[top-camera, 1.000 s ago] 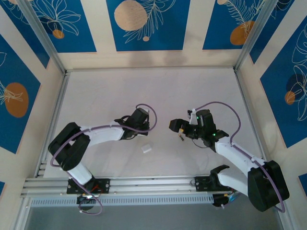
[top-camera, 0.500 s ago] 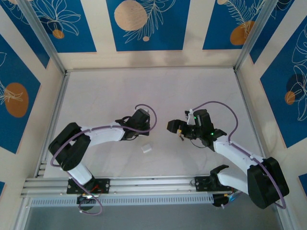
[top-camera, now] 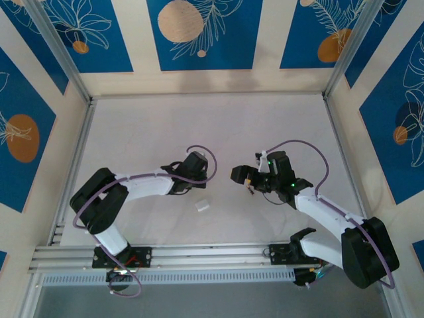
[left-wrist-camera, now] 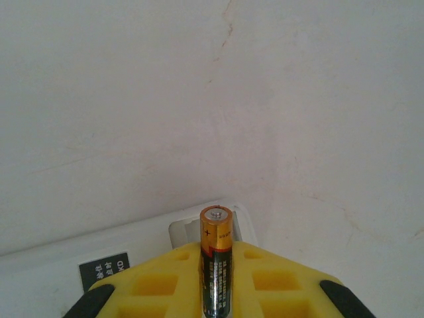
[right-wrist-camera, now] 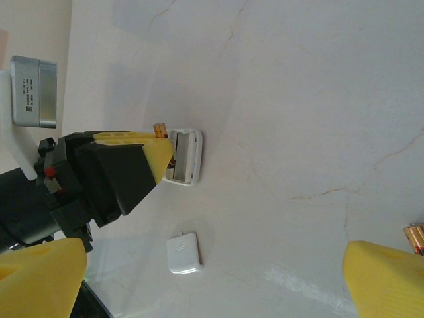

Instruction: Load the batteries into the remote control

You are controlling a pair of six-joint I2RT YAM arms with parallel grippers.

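Left gripper (left-wrist-camera: 217, 281) is clamped on a dark cylindrical battery with a gold-orange top (left-wrist-camera: 216, 232), plus end pointing away from the wrist. The tip lines up with the open recess at one end of the flat white rectangular remote control (right-wrist-camera: 186, 158); can't tell if it touches. The remote lies flat on the white marbled tabletop (top-camera: 199, 126), about mid-depth and just left of centre, mostly under the left wrist in the top view, with its small dark label (left-wrist-camera: 104, 270) face up. Right gripper (top-camera: 244, 179) has its jaws wide apart with nothing in them and sits just right of the remote across a strip of bare tabletop. Second battery (right-wrist-camera: 415, 236): only the gold-orange end shows, at the edge of the right wrist view, just beside one of that gripper's yellow fingers (right-wrist-camera: 387, 281); contact unclear. A small loose white squarish cover (top-camera: 203, 206) lies on the near side of the remote, apart from it, between the two arms. Grey labelled box (right-wrist-camera: 33, 91) is well away from the remote. Edges: aluminium rail (top-camera: 199, 255) runs along the near side, and blue flower-print wall panels (top-camera: 199, 33) close off the far, left and right sides. Open tabletop runs from both grippers to the far wall and out to both side walls.
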